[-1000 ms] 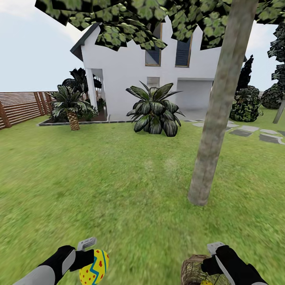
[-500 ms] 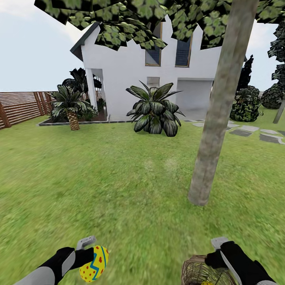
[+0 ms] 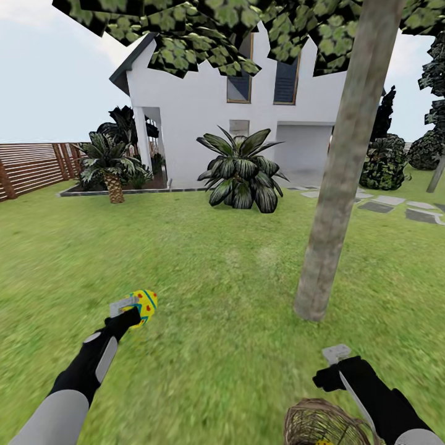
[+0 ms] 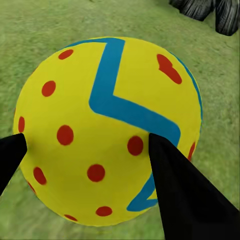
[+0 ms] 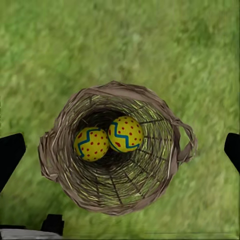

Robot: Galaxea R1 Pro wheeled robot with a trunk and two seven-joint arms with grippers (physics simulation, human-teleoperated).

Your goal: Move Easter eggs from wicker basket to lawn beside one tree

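Now: left fingers [image 4: 170, 185] clamped on egg [image 4: 107, 130] | right fingers [image 5: 10, 152] apart above basket [image 5: 117, 150] | two eggs inside

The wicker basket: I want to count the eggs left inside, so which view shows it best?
The right wrist view: it looks straight down into the wicker basket, showing two Easter eggs at the bottom. The head view catches just part of its rim at the lower edge.

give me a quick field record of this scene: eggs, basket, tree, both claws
held egg: yellow blue-zigzag red-dotted Easter egg, in left claw above green grass lawn
basket: round brown wicker basket, on lawn
eggs in basket: two
tree: grey-brown mottled trunk, ahead right
right claw: open above basket
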